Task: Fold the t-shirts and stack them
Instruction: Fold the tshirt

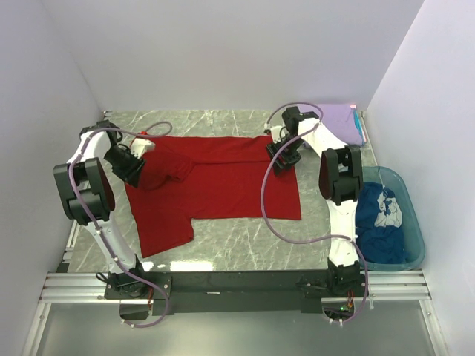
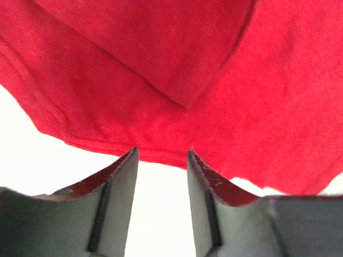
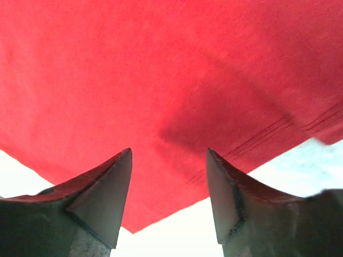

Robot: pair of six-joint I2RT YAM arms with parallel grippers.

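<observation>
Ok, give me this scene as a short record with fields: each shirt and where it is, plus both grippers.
red t-shirt: spread on the marble table, left side bunched and folded over
lavender t-shirt: lying flat at the far right corner
dark blue t-shirt: crumpled inside the teal tub
left gripper: open, fingertips at the red shirt's edge
right gripper: open, at the red shirt's far right hem

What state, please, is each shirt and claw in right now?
red t-shirt: spread on the table, fold near one sleeve
lavender t-shirt: folded, far right corner
dark blue t-shirt: crumpled in the tub
left claw: open, at the red t-shirt's edge
right claw: open, at its edge
</observation>
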